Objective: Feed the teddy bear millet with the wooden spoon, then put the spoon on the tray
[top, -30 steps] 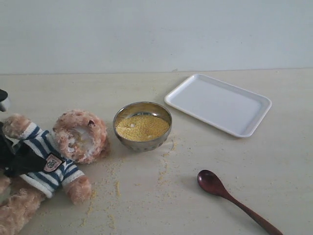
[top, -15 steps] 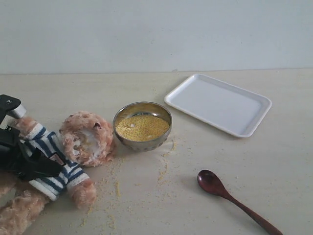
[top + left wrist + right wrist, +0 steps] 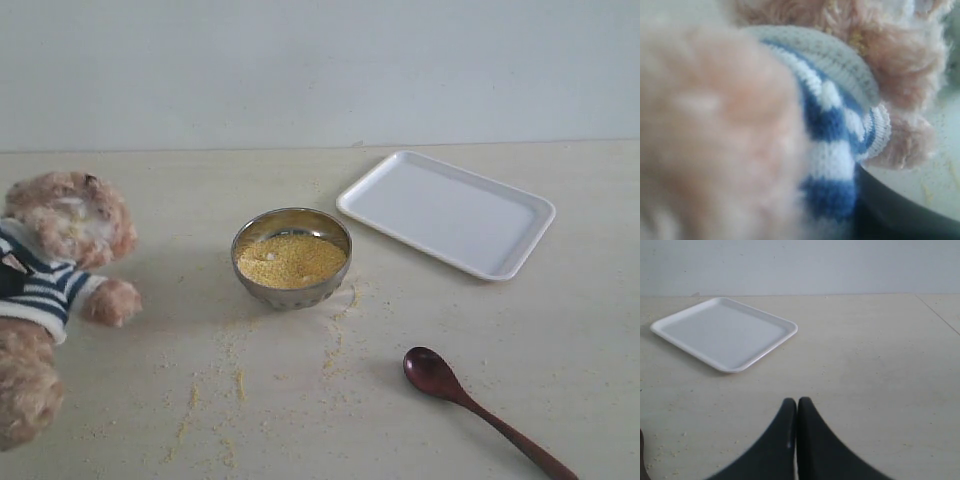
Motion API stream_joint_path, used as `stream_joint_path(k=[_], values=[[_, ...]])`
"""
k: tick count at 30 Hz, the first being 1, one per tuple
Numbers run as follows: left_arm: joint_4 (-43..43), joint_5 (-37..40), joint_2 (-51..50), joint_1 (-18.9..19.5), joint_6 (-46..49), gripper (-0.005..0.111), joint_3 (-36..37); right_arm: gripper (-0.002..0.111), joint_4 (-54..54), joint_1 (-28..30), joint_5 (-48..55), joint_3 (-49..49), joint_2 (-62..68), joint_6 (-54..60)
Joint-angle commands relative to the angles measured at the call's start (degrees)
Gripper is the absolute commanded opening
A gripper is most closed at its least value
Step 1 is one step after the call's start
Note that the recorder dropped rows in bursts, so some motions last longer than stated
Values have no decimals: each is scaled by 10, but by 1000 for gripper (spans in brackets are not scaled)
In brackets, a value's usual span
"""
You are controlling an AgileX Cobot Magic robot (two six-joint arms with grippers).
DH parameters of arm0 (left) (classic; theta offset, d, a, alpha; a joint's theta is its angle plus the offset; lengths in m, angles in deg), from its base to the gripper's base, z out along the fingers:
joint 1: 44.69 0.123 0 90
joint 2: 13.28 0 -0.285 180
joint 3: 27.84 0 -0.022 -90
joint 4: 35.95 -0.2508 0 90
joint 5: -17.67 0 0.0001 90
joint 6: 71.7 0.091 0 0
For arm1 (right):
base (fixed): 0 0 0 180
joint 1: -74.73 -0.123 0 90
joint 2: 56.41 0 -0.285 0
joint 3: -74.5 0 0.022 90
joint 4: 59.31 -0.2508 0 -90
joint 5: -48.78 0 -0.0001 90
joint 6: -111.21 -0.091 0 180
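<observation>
Right end effector [image 3: 797,402], jaws together

The scene is lit brightly and evenly. Only soft, faint shadows are seen. A pale one is cast on the table [image 3: 400,420] between the teddy bear [image 3: 65,215] and the bowl [image 3: 291,285], and a small darker one lies just left of the spoon [image 3: 440,382]. A little shine is seen on the bowl's rim. The wall [image 3: 320,70] and table look washed out and slightly grainy. No glare is seen on the tray [image 3: 447,212].

In the left wrist view the teddy bear is far too close, so its fur is blurred into a pink smudge. Only the striped sleeve is a bit sharper. In the right wrist view the right gripper [image 3: 797,402] is shown as a flat black shape.
</observation>
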Motion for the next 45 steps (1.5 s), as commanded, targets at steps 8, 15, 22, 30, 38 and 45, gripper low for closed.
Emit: stream_joint_path(k=[8, 15, 22, 30, 38, 45], values=[[117, 137, 129, 18, -26, 5, 1, 0, -1, -2, -3, 0, -3, 0], [243, 145, 129, 18, 59, 5, 62, 0, -1, -2, -3, 0, -3, 0], [394, 149, 129, 18, 219, 5, 151, 0, -1, -2, -3, 0, -3, 0], [428, 171, 129, 18, 225, 5, 169, 0, 1, -2, -3, 0, -3, 0], [424, 230, 129, 18, 253, 5, 173, 0, 91, -2, -26, 0, -3, 74], [430, 239, 129, 18, 253, 5, 173, 0, 15, -2, -196, 0, -3, 29]])
